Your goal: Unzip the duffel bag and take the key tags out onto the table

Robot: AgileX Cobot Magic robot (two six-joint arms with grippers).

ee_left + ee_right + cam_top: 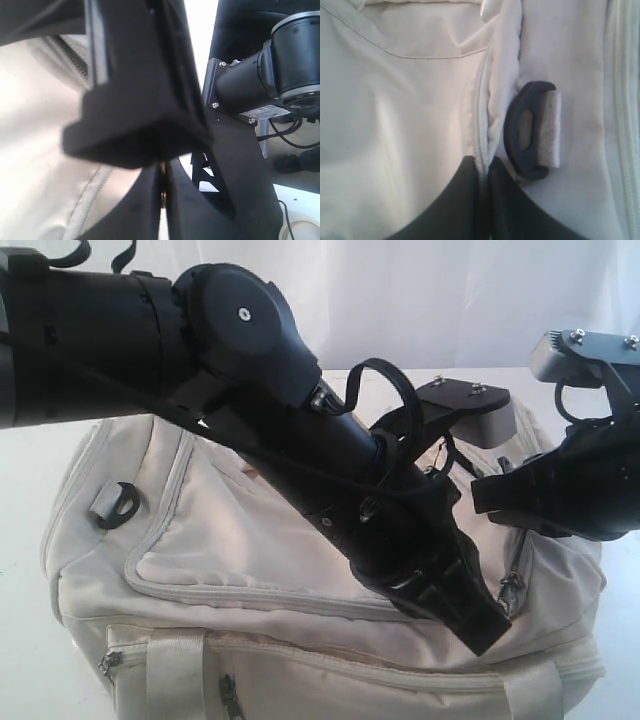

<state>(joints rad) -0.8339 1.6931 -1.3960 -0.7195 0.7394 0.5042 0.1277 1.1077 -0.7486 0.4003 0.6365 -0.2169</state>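
Where the right tool closes, the duffel bag lies pinched.

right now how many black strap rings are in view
2. One strap ring on the duffel bag's left end, exterior view; a second strap ring beside the zipper in the right wrist view. The arms may hide others.

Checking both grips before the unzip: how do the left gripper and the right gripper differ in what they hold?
The left gripper pinches a thin brassy sliver, probably a zipper pull; the right gripper pinches the duffel bag's cream zipper seam. The right gripper sits beside a black strap ring; none shows by the left gripper. Both are shut.
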